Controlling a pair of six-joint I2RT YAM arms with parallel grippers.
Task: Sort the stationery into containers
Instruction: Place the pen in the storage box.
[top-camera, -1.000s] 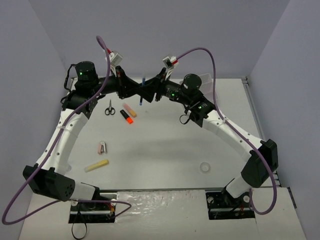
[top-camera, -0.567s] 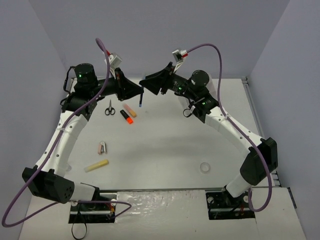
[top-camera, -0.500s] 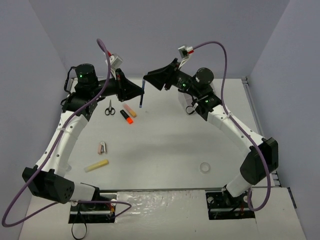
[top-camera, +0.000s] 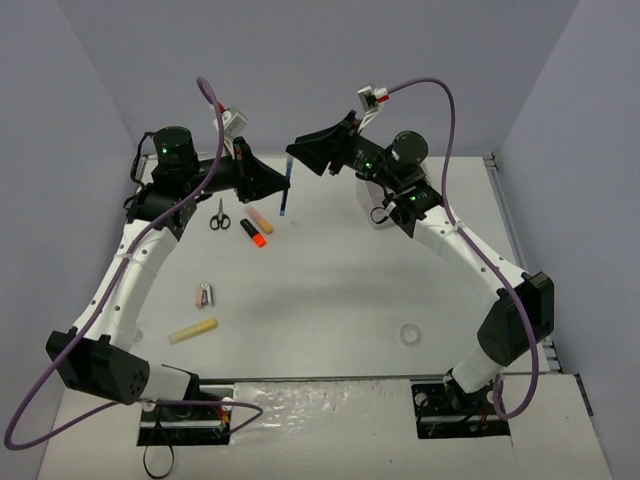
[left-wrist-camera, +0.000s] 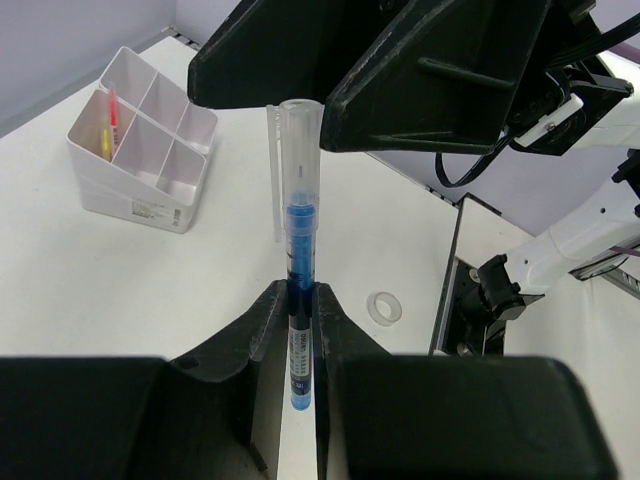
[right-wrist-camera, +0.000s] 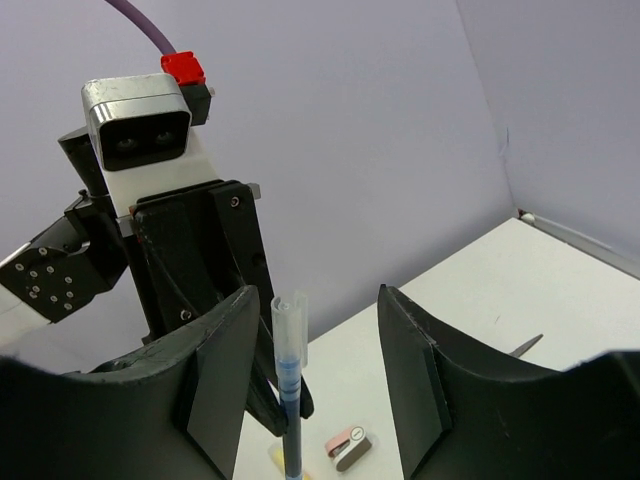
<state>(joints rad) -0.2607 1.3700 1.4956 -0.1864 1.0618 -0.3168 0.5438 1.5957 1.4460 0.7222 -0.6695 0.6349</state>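
Note:
A blue pen (left-wrist-camera: 298, 290) with a clear cap (right-wrist-camera: 288, 325) stands upright above the table, and my left gripper (left-wrist-camera: 300, 310) is shut on its lower barrel. In the top view the pen (top-camera: 287, 190) hangs at the back centre. My right gripper (right-wrist-camera: 315, 300) is open, its fingers (left-wrist-camera: 430, 70) wide apart on either side of the cap and not touching it. The white organiser box (left-wrist-camera: 140, 140) holds a pink pen and something yellow in one compartment. Black scissors (top-camera: 219, 215), two highlighters (top-camera: 256, 226), a yellow highlighter (top-camera: 193, 330) and a tape ring (top-camera: 409, 334) lie on the table.
A small pink and grey item (top-camera: 204, 294) lies left of centre, also seen below the pen (right-wrist-camera: 348, 446). Purple cables loop over both arms. Lilac walls close in the back and both sides. The right arm mostly hides the organiser in the top view.
My right gripper has lifted up and back from the pen's middle to its cap end. The left gripper has kept the pen almost still.

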